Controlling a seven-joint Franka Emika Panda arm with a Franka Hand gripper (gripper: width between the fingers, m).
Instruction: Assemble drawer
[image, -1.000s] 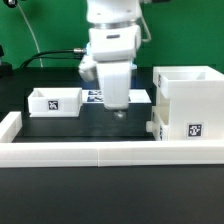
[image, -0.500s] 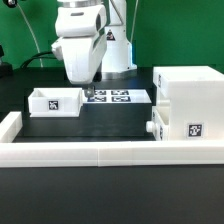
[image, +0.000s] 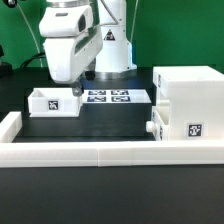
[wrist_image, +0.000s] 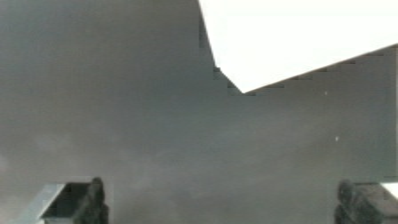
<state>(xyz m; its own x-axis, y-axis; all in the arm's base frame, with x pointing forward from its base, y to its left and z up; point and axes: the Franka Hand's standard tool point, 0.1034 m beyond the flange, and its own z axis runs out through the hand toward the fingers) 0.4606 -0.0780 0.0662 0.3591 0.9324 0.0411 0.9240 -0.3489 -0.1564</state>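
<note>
The large white boxy housing (image: 188, 103) stands on the exterior view's right, with a smaller white tray (image: 161, 124) pushed partly into its lower left side. A second small open-top tray (image: 55, 101) sits on the exterior view's left. My gripper (image: 74, 88) hangs just above that tray's back right corner. In the wrist view the fingertips (wrist_image: 75, 203) stand far apart with only dark table between them, so the gripper (wrist_image: 228, 205) is open and empty. A white corner (wrist_image: 285, 40) shows in the wrist view; which part it belongs to I cannot tell.
The marker board (image: 113, 97) lies flat on the black table between tray and housing. A long low white border wall (image: 100, 152) runs along the front and turns back at the left end (image: 10, 125). Cables hang behind the arm.
The gripper has moved steadily toward the exterior view's left, from over the marker board to above the left tray. The marker board is now uncovered. No part has moved.
</note>
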